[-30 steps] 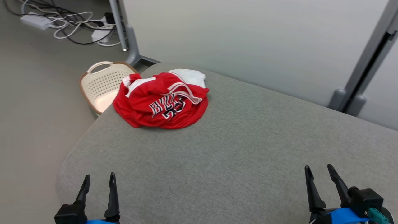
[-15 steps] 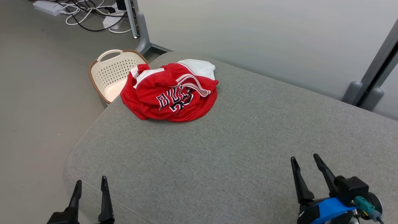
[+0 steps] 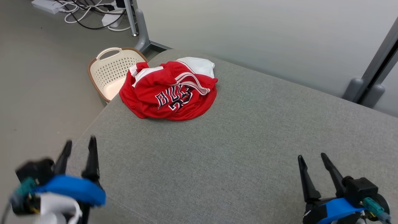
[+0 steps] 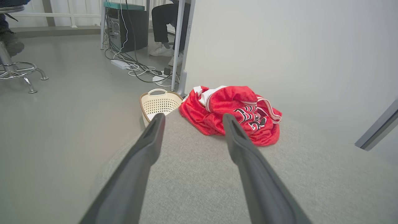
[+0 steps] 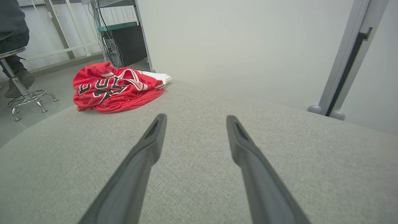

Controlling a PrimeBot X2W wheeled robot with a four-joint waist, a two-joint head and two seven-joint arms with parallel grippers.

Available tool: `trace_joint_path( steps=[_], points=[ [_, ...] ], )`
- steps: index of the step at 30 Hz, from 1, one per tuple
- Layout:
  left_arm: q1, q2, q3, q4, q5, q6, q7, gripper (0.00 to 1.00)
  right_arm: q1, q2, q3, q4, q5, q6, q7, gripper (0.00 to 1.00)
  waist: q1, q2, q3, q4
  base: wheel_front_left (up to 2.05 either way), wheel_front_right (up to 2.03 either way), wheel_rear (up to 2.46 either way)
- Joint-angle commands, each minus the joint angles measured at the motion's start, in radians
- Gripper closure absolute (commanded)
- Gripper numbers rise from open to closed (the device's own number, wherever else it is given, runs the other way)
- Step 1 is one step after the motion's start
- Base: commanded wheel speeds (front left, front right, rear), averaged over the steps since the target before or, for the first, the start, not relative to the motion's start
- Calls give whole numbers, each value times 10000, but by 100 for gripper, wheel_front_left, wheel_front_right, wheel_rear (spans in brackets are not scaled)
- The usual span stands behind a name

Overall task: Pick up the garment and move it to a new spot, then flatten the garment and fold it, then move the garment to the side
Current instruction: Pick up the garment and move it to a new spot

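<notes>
Garment lies bunched at the worktop's far left corner, beside the basket — untouched. Left end effector and right end effector hover near the front edge, both wide and empty, presumably readied to bite thick folds

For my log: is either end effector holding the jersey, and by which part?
Nothing is held. The left end effector and right end effector are open, apart from the red jersey crumpled on the grey cushion.
</notes>
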Motion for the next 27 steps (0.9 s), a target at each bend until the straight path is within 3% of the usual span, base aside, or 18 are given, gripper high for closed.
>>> trace_joint_path(
  steps=[1,7,13,23,27],
  points=[
    [-493,119,65,-98,-177,-102,411,0,40,-45,-105,-100,-65,5,29,0,0,0,106,1,0,0,0],
    [-2330,806,1029,175,-1841,-293,2623,0,-306,-51,-251,-766,-374,5,316,0,0,0,1072,-686,0,0,0],
    [-3514,1499,1841,830,-3037,-362,3953,0,-679,-47,-384,-1400,-713,5,661,0,0,0,2217,-1554,0,0,0],
    [-4693,2810,2891,2268,-3877,-412,4877,0,-1476,-42,-492,-2344,-953,5,882,0,0,0,4139,-3026,0,0,0],
    [-5161,3003,3056,3023,-4203,-501,5168,0,-1718,-45,-494,-2477,-872,5,829,0,0,0,4673,-3528,0,0,0]
  ],
)
